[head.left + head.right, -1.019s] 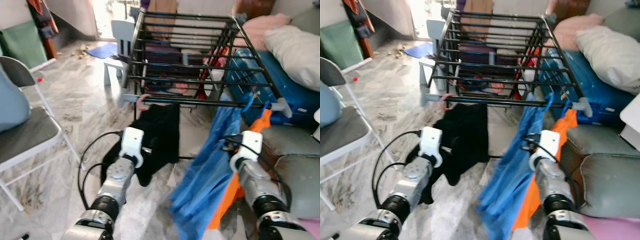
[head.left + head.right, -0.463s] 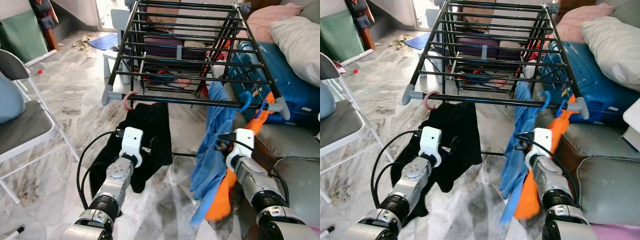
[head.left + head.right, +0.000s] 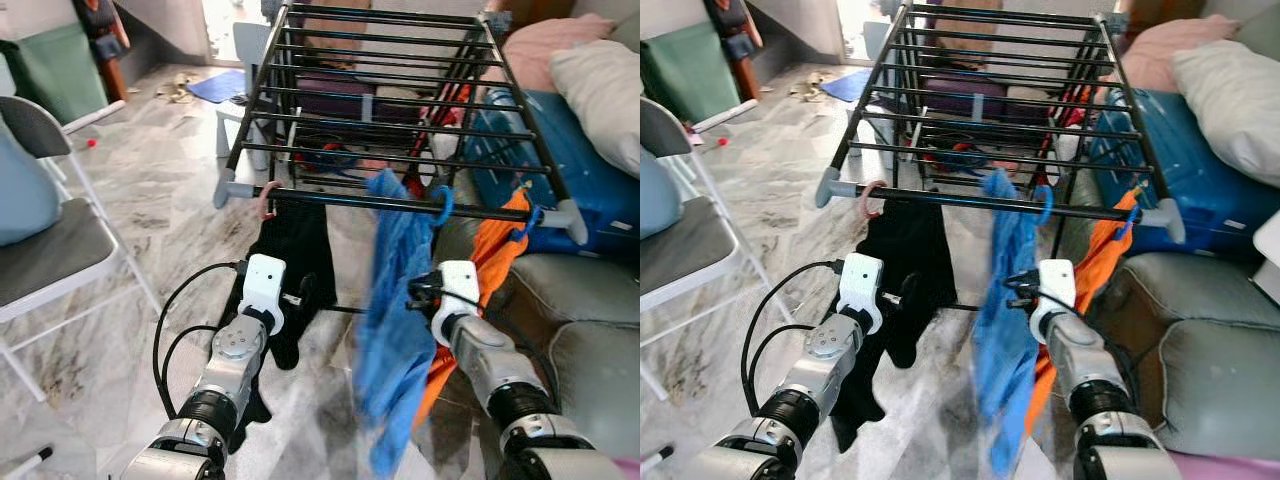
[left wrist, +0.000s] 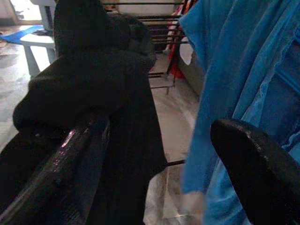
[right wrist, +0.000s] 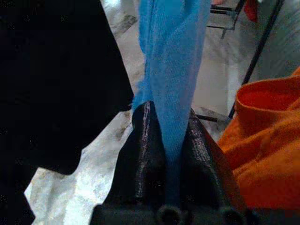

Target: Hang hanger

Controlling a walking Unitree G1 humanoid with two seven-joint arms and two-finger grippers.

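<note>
Hanger [image 3: 438, 205] — blue, its hook over the front bar of the drying rack [image 3: 400, 205] — carries a blue shirt [image 3: 392, 330] that falls from it toward the floor. My right gripper [image 5: 166, 140] has its two fingers pressed together on a fold of that shirt, low down, well below the hook and just in front of my right wrist. I judge the cloth soft, light and limp, so pulling on it drags the hanger along the bar without steering it; the stiff plastic neck just under the hook would be the better place to take hold. The hook looks thin and could slip off if the shirt is tugged sideways.

My left gripper [image 4: 154, 154] is spread wide with nothing between its fingers, close beside a black garment [image 3: 295, 250] that hangs from a pink hanger [image 3: 266, 198] near the left end of the same bar. An orange garment [image 3: 490, 250] hangs just right of the blue one, touching it. Farther off, a folding chair [image 3: 60, 250] stands at the left, and pillows [image 3: 600, 70] lie behind the rack at the right.
</note>
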